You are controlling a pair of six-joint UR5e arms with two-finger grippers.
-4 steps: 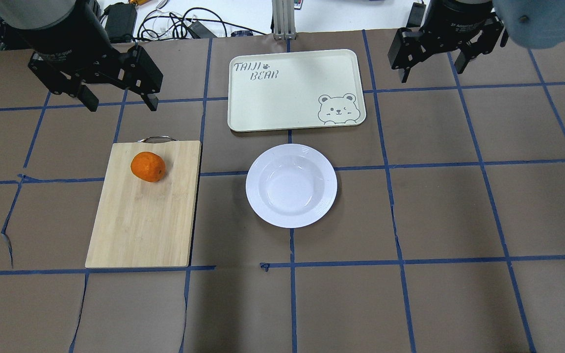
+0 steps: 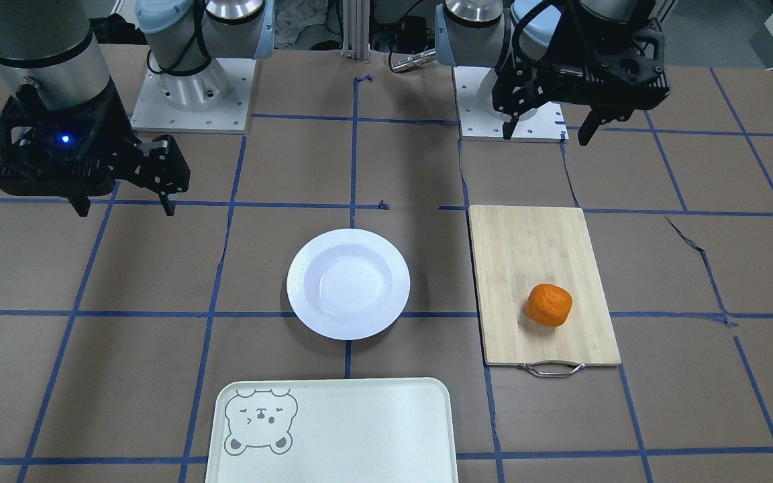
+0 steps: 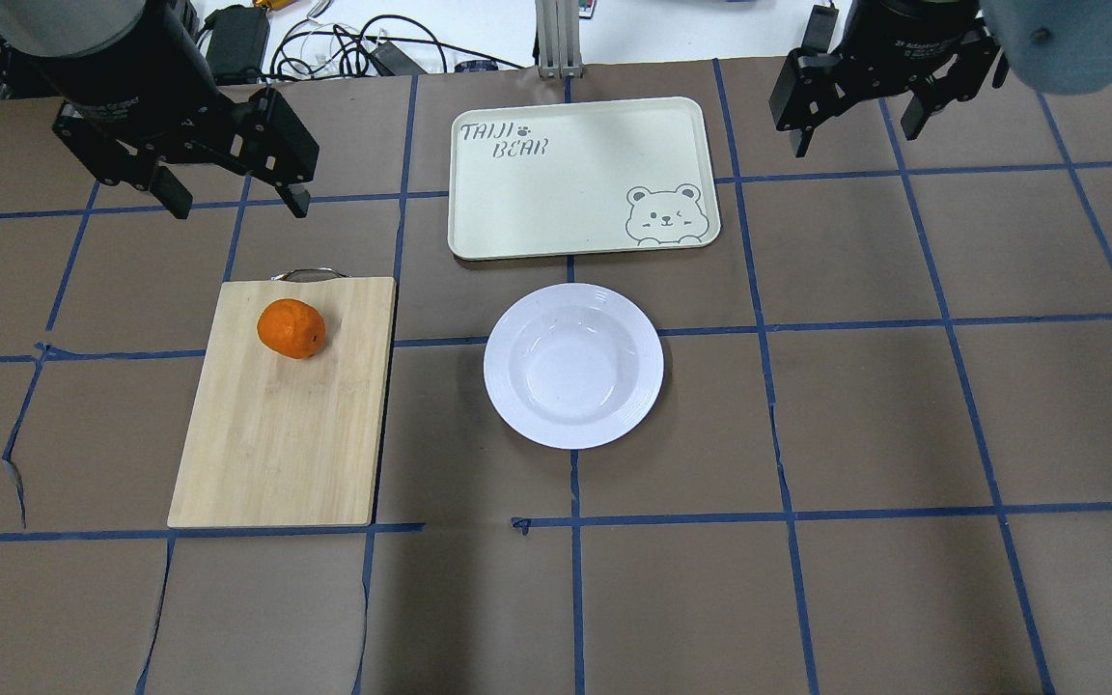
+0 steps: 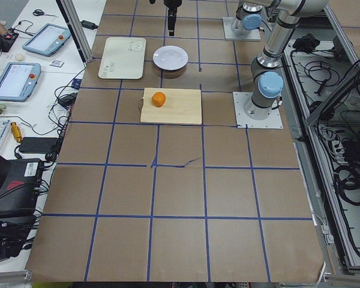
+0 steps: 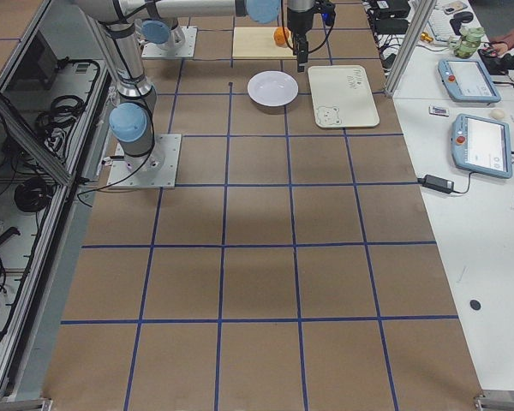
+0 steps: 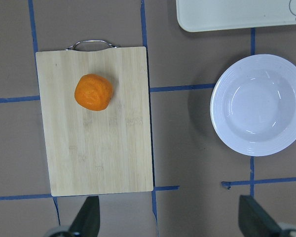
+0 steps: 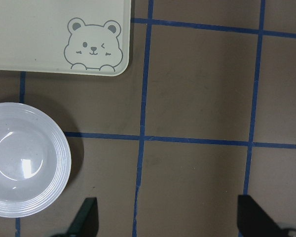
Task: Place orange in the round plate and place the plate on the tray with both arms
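Observation:
The orange (image 3: 291, 328) (image 2: 549, 305) (image 6: 93, 92) lies on a bamboo cutting board (image 3: 286, 434), near its handle end. At mid-table the white round plate (image 3: 572, 365) (image 2: 348, 283) (image 7: 24, 160) sits empty. Just beyond it lies the cream tray (image 3: 575, 179) (image 2: 346, 429) with a bear face, also empty. My left gripper (image 3: 236, 201) (image 2: 547, 131) hangs open in the air over the board, holding nothing. High over the table, right of the tray, my right gripper (image 3: 853, 135) (image 2: 125, 204) is open and empty too.
The cutting board (image 2: 534, 255) has a metal handle (image 3: 305, 274) pointing away from the robot. Brown paper with blue tape lines covers the table (image 3: 865, 434). Cables and a metal post (image 3: 556, 39) lie past the far edge.
The right gripper has stayed almost where it was. The left gripper has barely moved. Orange, plate and tray are where they were.

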